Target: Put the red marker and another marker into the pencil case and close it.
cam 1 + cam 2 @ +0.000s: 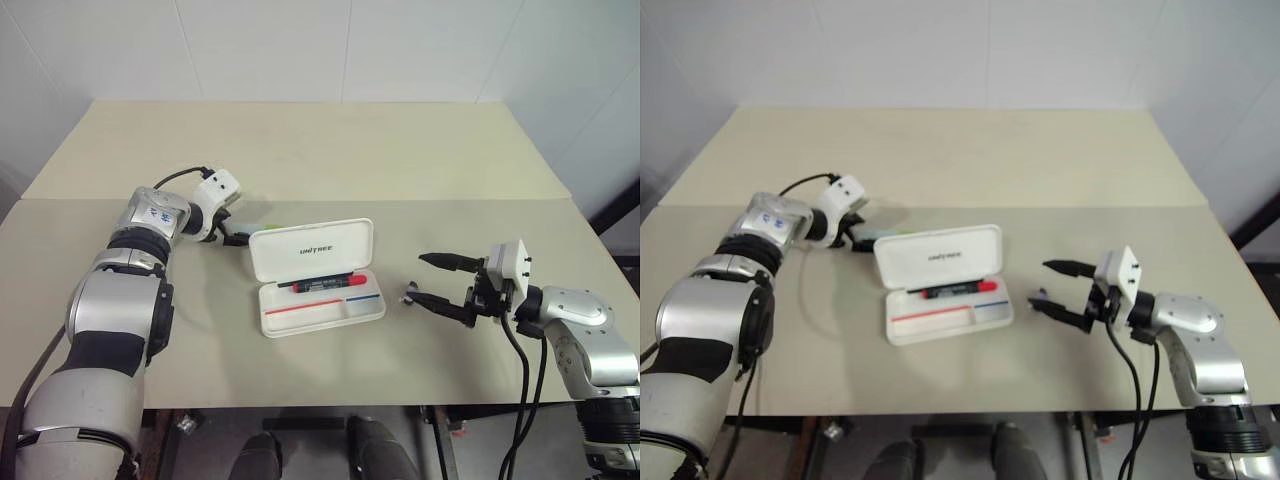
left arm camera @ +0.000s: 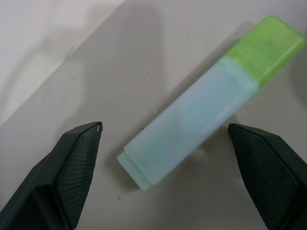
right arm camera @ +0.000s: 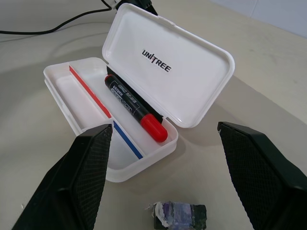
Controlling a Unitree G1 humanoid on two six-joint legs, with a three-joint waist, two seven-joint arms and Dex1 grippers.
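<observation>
On table, highlighter lies btwn spread left gripper fingers.

A big pale table stands by a white wall. A small dark block with a bit of white on it lies on the table. A black cable lies there too.

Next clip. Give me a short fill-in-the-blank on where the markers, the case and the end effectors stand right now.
1. The red marker lies inside the ____ pencil case.
2. The highlighter on the table has a ____ cap.
3. The left end effector frames the highlighter with fingers ____.
4. A small dark bit lies near the ____ end effector.

Missing words: open; green; open; right
</observation>
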